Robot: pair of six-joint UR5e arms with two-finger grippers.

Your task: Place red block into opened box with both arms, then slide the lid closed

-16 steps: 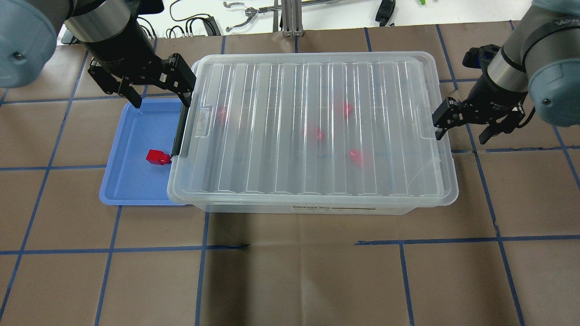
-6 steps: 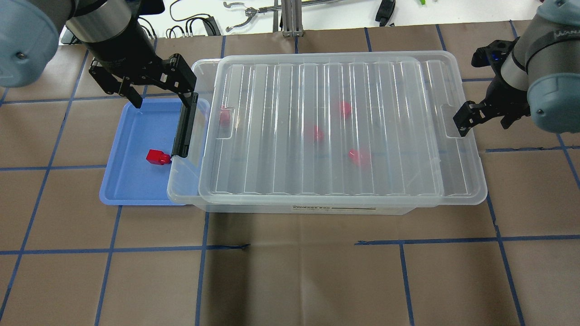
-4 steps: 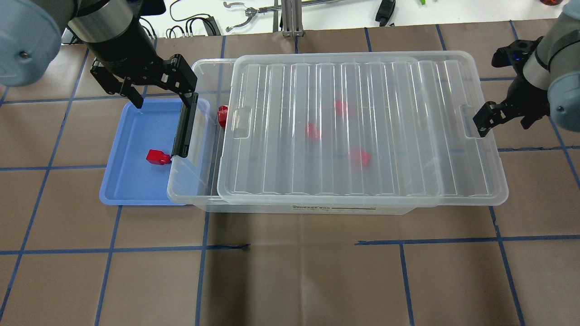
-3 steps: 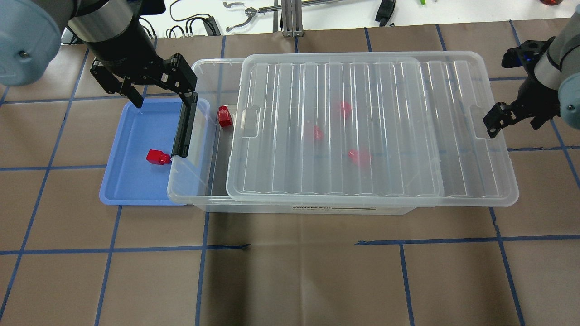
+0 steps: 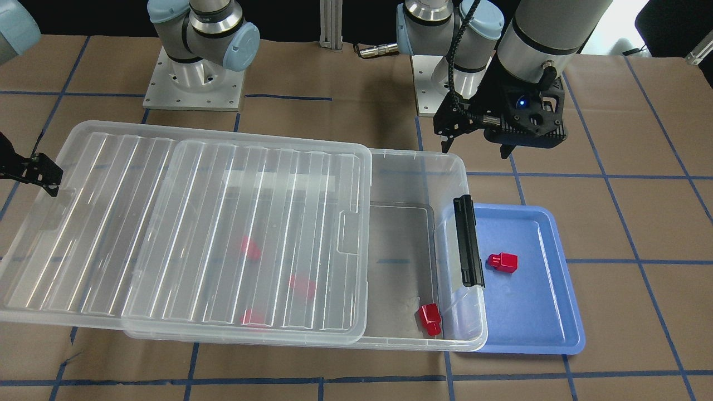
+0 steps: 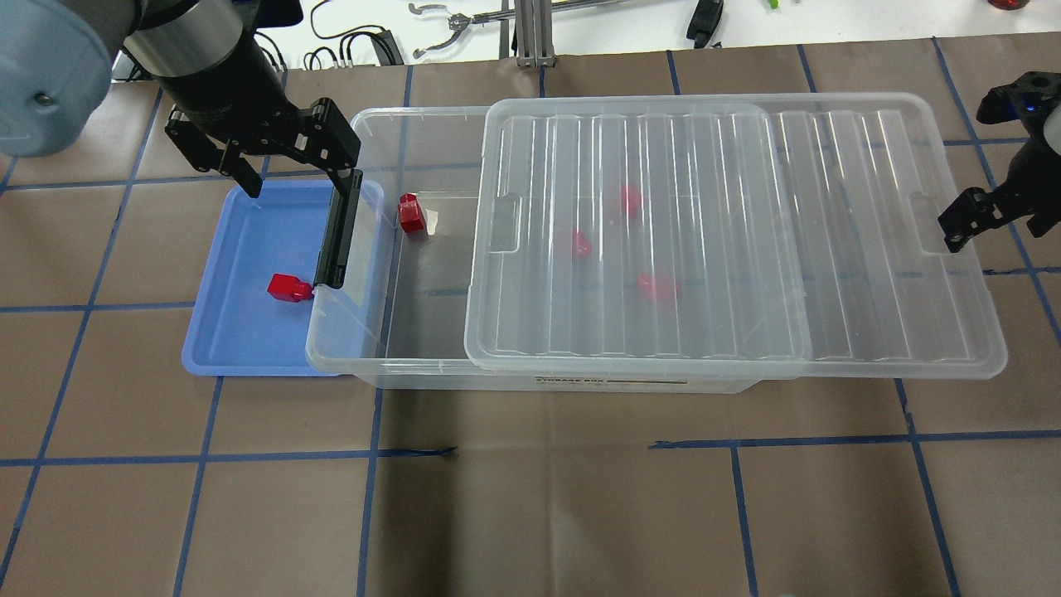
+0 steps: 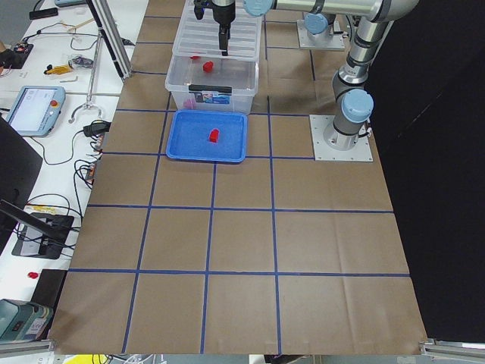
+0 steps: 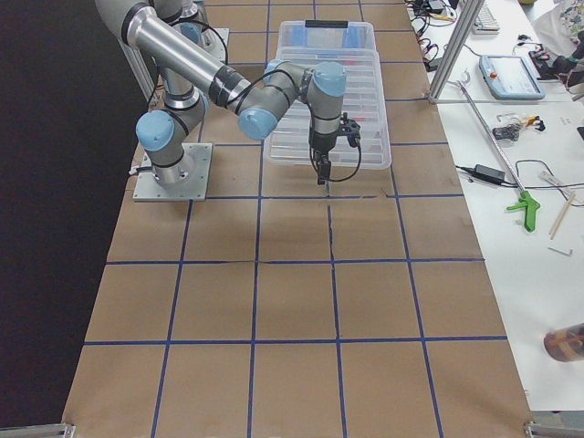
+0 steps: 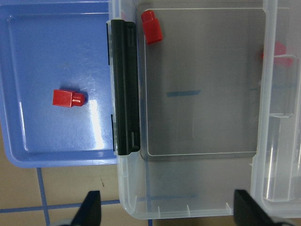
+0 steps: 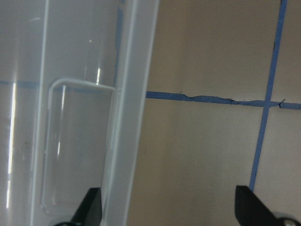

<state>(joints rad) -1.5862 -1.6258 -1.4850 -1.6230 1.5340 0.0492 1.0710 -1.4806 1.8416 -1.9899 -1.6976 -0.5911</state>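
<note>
One red block (image 6: 288, 287) lies in the blue tray (image 6: 240, 332), close to the box's black clip bar (image 6: 336, 240). The clear box (image 6: 414, 110) is uncovered at its left end, where another red block (image 6: 409, 214) rests on the floor. The ribbed lid (image 6: 729, 232) covers the remainder and overhangs the box's right end; three red blocks show blurred beneath it. My left gripper (image 6: 292, 174) hangs open above the far end of the tray and clip bar (image 9: 124, 87), holding nothing. My right gripper (image 6: 995, 225) is open, one finger at the lid's right tab notch (image 10: 80, 141).
Cables and hand tools (image 6: 448, 33) lie on the white bench past the table's far edge. The two arm bases (image 5: 192, 83) stand behind the box in the front-facing view. Brown table surface with blue tape lines stretches in front of the box.
The lid has slid to the right along with my right gripper, uncovering the box's left end and a red block there. My left arm has stayed still.
</note>
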